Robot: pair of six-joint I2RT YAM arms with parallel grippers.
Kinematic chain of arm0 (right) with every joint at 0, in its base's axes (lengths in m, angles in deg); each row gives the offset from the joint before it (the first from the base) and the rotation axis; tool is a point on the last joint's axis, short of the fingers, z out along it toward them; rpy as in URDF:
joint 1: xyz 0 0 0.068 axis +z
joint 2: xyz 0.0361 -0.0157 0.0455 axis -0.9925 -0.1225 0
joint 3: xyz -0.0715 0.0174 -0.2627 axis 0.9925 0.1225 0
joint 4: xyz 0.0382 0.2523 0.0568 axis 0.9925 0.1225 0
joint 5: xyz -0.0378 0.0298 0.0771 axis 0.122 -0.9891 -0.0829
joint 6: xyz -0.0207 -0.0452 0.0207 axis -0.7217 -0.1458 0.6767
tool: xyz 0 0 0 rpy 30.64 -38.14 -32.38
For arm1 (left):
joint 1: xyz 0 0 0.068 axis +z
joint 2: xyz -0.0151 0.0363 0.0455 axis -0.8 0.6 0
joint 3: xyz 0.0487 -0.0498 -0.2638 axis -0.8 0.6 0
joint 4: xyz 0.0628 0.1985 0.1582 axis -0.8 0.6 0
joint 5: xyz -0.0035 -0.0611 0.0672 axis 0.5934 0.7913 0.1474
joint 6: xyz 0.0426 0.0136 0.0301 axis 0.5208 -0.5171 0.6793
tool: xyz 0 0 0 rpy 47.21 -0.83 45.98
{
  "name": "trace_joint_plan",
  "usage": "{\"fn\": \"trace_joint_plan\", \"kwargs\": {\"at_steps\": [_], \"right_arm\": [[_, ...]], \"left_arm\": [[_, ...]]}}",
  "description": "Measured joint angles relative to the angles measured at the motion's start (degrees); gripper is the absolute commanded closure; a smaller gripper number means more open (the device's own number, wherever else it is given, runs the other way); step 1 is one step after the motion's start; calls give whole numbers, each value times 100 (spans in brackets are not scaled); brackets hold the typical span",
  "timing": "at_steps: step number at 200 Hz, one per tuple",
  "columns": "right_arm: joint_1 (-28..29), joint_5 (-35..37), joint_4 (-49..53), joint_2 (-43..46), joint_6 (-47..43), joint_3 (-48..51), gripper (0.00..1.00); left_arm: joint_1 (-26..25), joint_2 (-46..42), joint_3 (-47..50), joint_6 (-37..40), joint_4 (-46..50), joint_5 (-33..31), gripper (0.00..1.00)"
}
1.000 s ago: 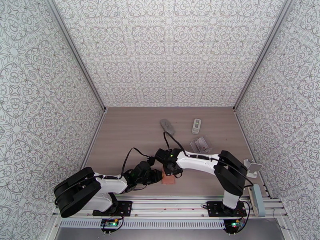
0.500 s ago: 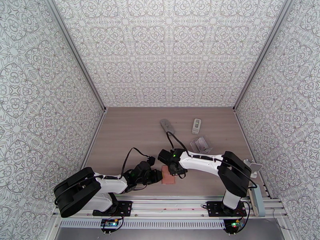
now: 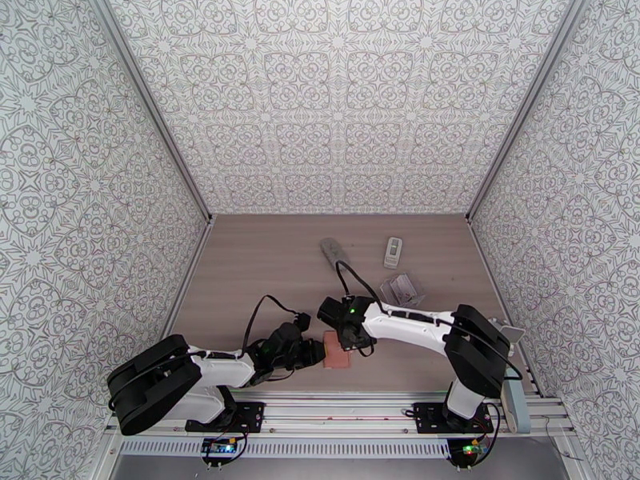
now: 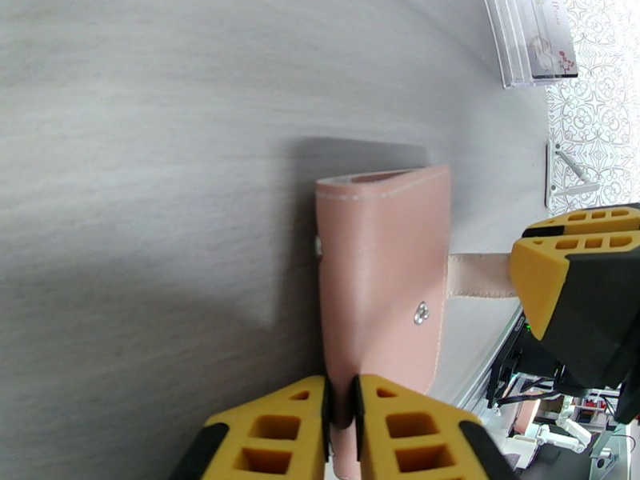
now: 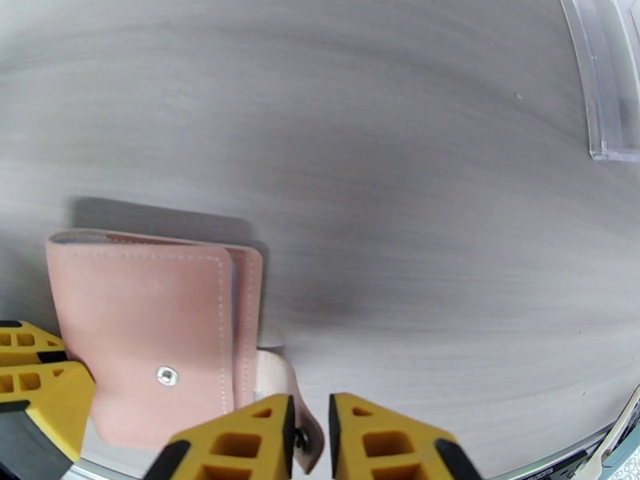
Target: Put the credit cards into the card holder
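From above, the right arm has swung its elbow outward over the last second. The right fingers [image 3: 357,346] have slid a little to the right, so more of the pink card holder [image 3: 338,360] now lies bare. The left fingers [image 3: 318,355] have not moved. The holder sits on the desk [image 3: 264,266] near its front edge, between the two arms. What we take to be the credit cards lie well apart from it toward the back, in a clear stand [image 3: 400,290] between the holder and a grey object and a white remote control.

At the left wrist, we see the fingers closed tight on the holder's near edge, pinning it. The holder's strap [image 4: 478,275] runs out sideways, straight into the right fingers. A printed card [image 4: 544,54] stands in the clear stand.

At the right wrist, the fingers are nearly shut, with the strap end and its snap stud pinched between them. The holder's front flap lies flat and the other snap half is exposed.

We judge that the clasp is undone and the strap is being drawn aside to open the holder. No card has been picked up yet, so loading has not begun.
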Motion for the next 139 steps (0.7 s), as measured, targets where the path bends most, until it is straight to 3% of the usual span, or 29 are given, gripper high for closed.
{"fn": "trace_joint_plan", "kwargs": {"at_steps": [139], "right_arm": [[0, -313, -157, 122, -42, 59, 80]], "left_arm": [[-39, -20, -48, 0, 109, -57, 80]]}}
